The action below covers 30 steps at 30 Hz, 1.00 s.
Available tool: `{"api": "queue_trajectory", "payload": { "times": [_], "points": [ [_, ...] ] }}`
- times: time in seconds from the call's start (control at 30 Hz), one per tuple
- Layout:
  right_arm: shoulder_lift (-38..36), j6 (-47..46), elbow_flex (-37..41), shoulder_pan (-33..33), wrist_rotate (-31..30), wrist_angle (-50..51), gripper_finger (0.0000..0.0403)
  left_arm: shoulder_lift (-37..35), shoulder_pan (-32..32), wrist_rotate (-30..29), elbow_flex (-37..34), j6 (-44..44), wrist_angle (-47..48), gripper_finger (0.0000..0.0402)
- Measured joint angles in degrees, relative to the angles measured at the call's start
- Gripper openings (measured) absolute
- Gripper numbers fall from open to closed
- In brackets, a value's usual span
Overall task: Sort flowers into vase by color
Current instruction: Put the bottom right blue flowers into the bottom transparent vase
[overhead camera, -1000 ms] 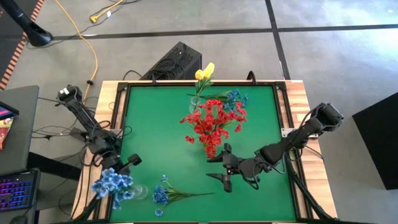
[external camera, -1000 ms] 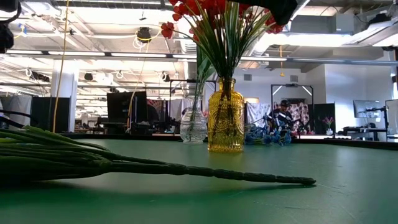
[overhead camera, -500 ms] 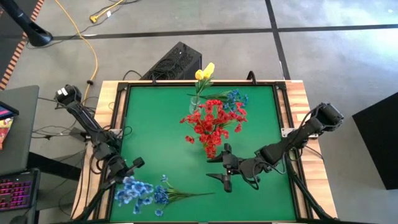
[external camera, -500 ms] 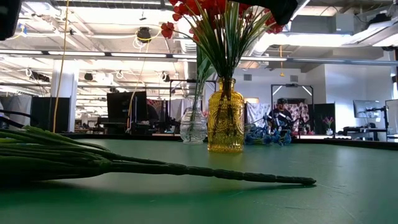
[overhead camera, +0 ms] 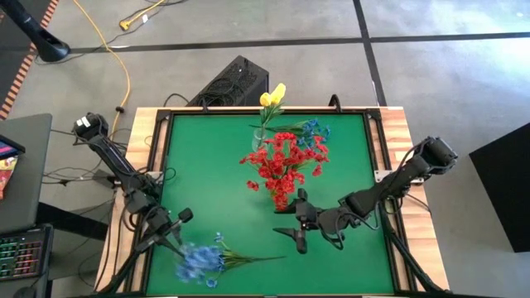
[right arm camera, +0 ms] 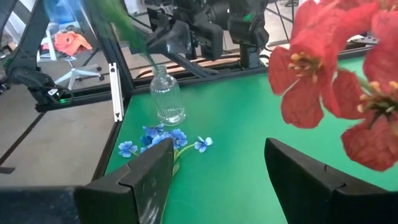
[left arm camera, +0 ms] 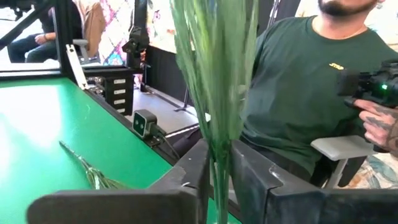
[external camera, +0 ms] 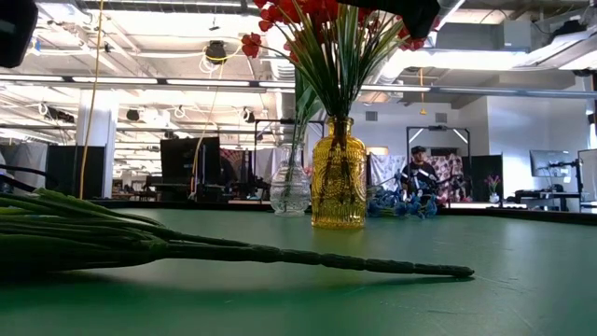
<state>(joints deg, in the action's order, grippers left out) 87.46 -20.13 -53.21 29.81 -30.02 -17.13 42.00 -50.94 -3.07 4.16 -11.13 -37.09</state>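
We see a blue spray [overhead camera: 199, 263] blurred at the near left corner of the green table [overhead camera: 207, 165], its green stems [left arm camera: 214, 93] running upright through the left end effector [overhead camera: 170, 228]; we cannot tell whether that end effector grips them or not. A small clear vase [right arm camera: 168, 99] stands there, and just beside it a second blue spray [right arm camera: 158, 138] lies flat. At mid-table the red flowers [overhead camera: 281, 161] stand in an amber vase [external camera: 338, 187]. The right end effector [overhead camera: 298, 230] hovers near them, released and holding nothing. Yellow tulips [overhead camera: 272, 95] stand at the far edge.
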Motion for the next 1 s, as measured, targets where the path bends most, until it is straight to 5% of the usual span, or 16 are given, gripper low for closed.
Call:
{"api": "queue_trajectory", "payload": {
  "times": [0.47,1.0],
  "points": [
    [0.0,-0.83,0.0,0.15,1.75,-0.07,0.0279,-0.04,0.04,1.18,0.0,-6.54,2.02,0.0081],
    [0.0,-0.83,0.0,0.15,6.23,0.18,0.0279,-5.39,1.09,7.19,0.02,-28.43,13.1,0.0081]
  ]
}}
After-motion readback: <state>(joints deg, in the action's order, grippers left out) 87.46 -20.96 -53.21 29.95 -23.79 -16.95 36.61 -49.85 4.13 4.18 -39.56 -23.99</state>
